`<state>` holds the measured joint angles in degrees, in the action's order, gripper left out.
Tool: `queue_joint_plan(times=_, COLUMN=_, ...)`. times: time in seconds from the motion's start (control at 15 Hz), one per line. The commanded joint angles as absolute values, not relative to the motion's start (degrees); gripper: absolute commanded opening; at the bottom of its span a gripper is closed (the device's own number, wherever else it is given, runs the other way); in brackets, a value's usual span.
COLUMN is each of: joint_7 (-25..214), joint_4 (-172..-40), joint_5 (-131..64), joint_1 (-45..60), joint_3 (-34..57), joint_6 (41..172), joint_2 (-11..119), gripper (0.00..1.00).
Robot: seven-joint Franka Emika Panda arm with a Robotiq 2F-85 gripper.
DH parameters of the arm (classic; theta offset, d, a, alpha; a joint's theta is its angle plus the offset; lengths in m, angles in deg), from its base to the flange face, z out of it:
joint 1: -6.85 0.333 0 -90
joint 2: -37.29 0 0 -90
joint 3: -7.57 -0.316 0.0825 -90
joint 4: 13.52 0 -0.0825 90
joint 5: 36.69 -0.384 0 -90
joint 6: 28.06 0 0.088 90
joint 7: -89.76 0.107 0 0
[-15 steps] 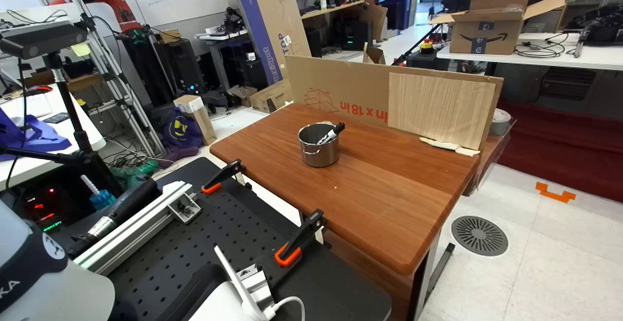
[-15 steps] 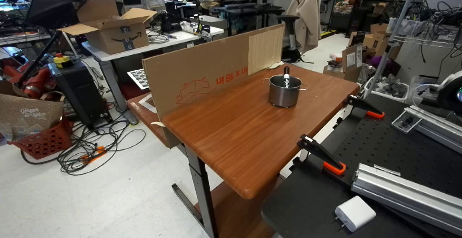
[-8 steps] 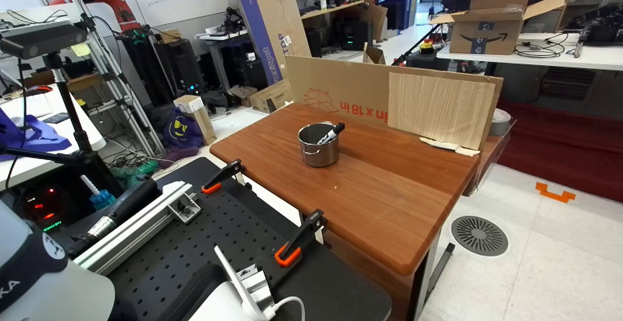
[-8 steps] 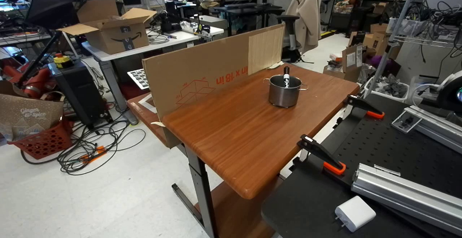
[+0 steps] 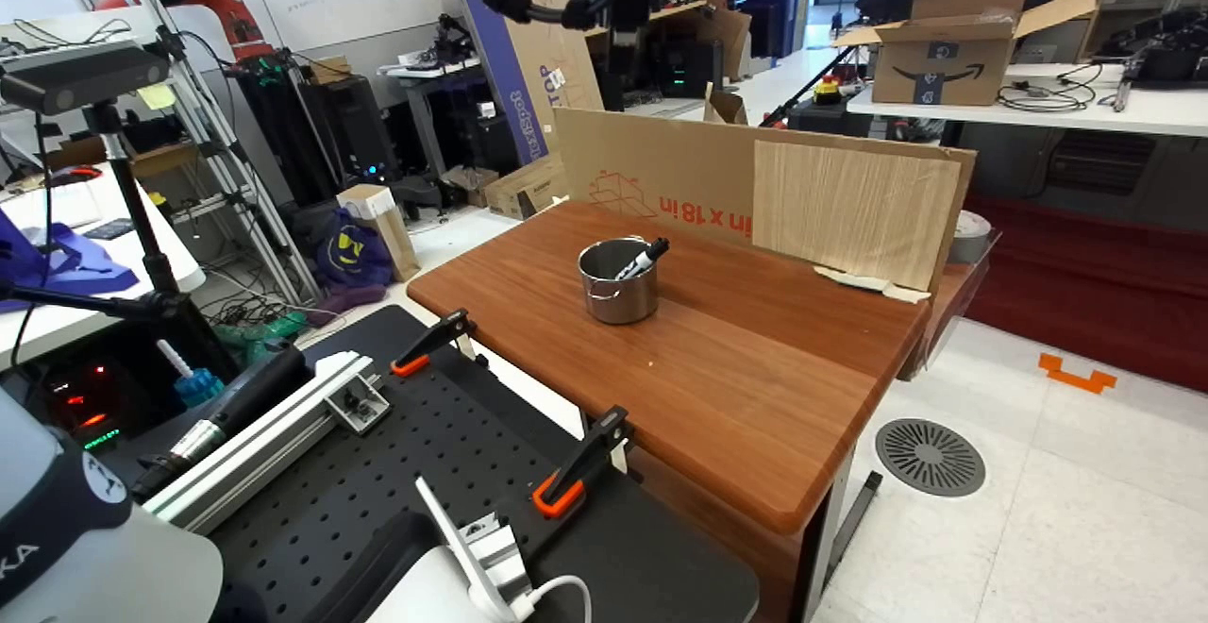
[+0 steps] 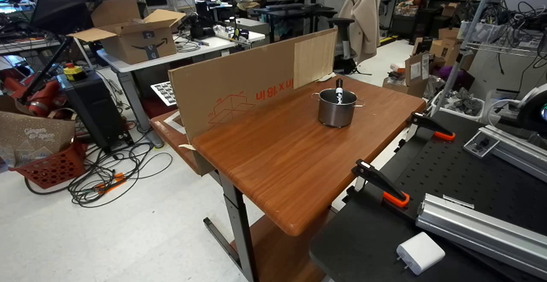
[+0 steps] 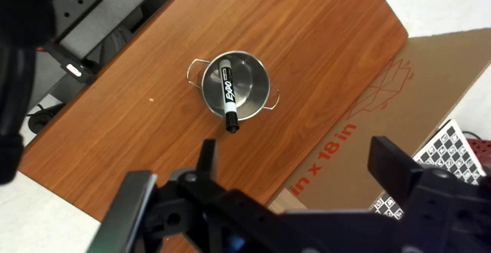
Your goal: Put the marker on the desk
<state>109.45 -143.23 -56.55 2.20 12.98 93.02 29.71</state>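
The marker point(image 7: 228, 88), white with a black label and black cap, leans inside the small steel pot point(image 7: 255, 74), its cap over the rim. The marker also shows in both exterior views point(image 5: 642, 259) point(image 6: 339, 92), as does the pot point(image 5: 618, 300) point(image 6: 335, 115). The pot stands on the reddish-brown desk point(image 7: 161, 130), seen in both exterior views point(image 5: 736, 359) point(image 6: 273, 154). My gripper point(image 7: 293, 145) is open and empty, its fingers wide apart. In the wrist view the marker's cap lies just beyond the left finger point(image 7: 207, 159). In an exterior view the gripper point(image 5: 624, 47) hangs high, at the top edge.
A cardboard panel point(image 5: 698, 170) stands upright along the desk's far edge. Clamps point(image 5: 580, 463) point(image 6: 380, 183) grip the near edge beside the black perforated table point(image 5: 377, 472). A white charger point(image 6: 421, 252) lies on that table. A checkered board point(image 7: 450, 149) shows beyond the panel.
My gripper and its cables have come down into view from the top of an exterior view. The marker, the pot and the desk have not moved.
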Motion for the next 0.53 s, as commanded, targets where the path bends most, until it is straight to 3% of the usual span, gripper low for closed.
queue_joint_plan(times=0.0, joint_7=113.05, joint_4=-141.54, joint_5=-59.31, joint_1=2.13, joint_3=12.43, joint_6=99.48, joint_2=34.7, gripper=1.0)
queue_joint_plan(times=0.47, joint_7=117.33, joint_4=-141.94, joint_5=-58.39, joint_1=2.76, joint_3=12.34, joint_6=111.39, joint_2=42.78, gripper=1.0)
